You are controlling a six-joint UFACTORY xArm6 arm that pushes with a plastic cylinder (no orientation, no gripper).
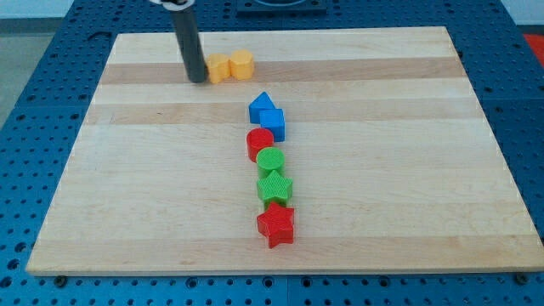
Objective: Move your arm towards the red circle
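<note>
The red circle [258, 142] lies near the board's middle, in a column of blocks. Above it are a blue triangle [263, 105] and a blue cube [274, 124]. Below it are a green circle [271, 161], a green block [274, 187] and a red star [276, 225]. My tip [198, 80] rests at the view's top left, touching the left side of a yellow heart [218, 68]. It is well up and left of the red circle.
A yellow hexagon [241, 64] sits right of the yellow heart. The wooden board [408, 170] lies on a blue perforated table [34, 102].
</note>
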